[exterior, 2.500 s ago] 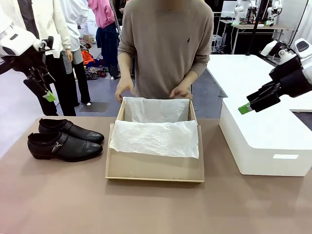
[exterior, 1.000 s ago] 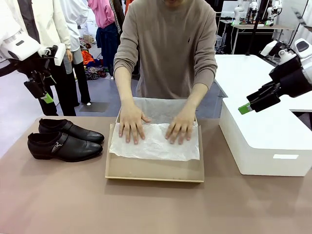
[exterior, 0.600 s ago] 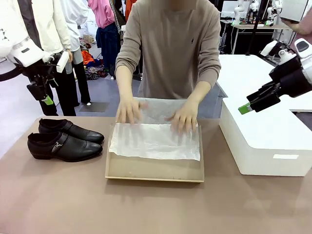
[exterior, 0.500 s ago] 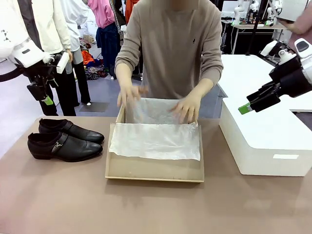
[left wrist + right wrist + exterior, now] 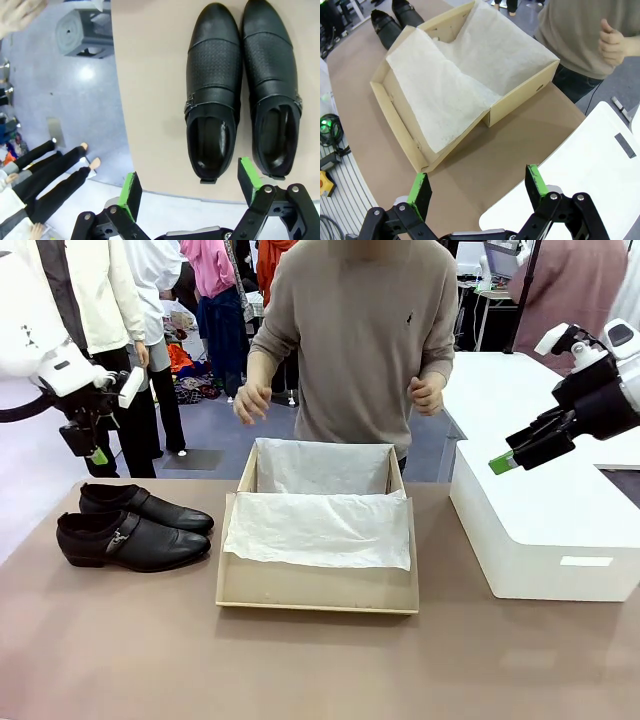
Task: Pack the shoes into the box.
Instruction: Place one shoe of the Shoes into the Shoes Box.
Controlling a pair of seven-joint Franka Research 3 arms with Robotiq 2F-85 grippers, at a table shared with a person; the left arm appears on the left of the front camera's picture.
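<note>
Two black glossy shoes (image 5: 135, 527) lie side by side at the table's left, toes toward the box; the left wrist view looks straight down on them (image 5: 214, 95). The tan box (image 5: 318, 585) stands open in the middle, white tissue paper (image 5: 320, 525) draped over its front flap; the right wrist view shows the box (image 5: 400, 115) too. My left gripper (image 5: 97, 453) hangs open above and behind the shoes, its green pads (image 5: 130, 192) apart. My right gripper (image 5: 502, 464) is open, held high over the white box.
A large white box (image 5: 545, 530) sits at the table's right. The person stands behind the tan box with both hands (image 5: 250, 400) raised off it. The table's front area (image 5: 300, 670) is bare.
The person's hands have lifted off the tissue paper and drawn back to chest height. My left gripper has shifted slightly down and right. The right arm has not moved.
</note>
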